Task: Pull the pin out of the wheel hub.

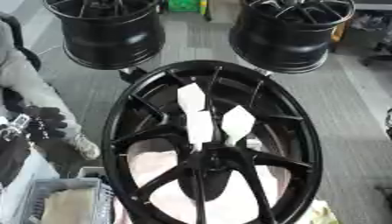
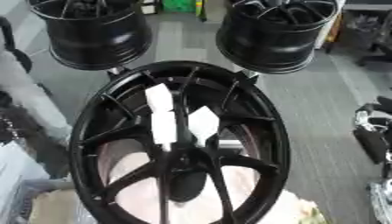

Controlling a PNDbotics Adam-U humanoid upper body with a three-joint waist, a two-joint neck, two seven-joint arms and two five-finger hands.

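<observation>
A large black wheel hub (image 1: 122, 131) fills the middle of both views, its spokes meeting at a dark centre (image 1: 205, 162). Three white pieces stick up between the upper spokes: one high (image 1: 191, 97), one below it (image 1: 201, 127) and one to the right (image 1: 237, 122). I cannot tell which of them is the pin. My left hand (image 1: 44, 124) hangs at the left edge, apart from the rim. My right hand (image 2: 371, 133) shows at the right edge of the right eye view, well clear of the wheel. Neither hand touches anything.
Two more black wheels (image 1: 111, 30) (image 1: 291, 35) stand at the back. A grey basket (image 1: 34, 188) with a beige cloth sits at the lower left. A pale cloth (image 1: 161, 166) lies under the hub. A person's grey leg (image 1: 27, 85) is at the left.
</observation>
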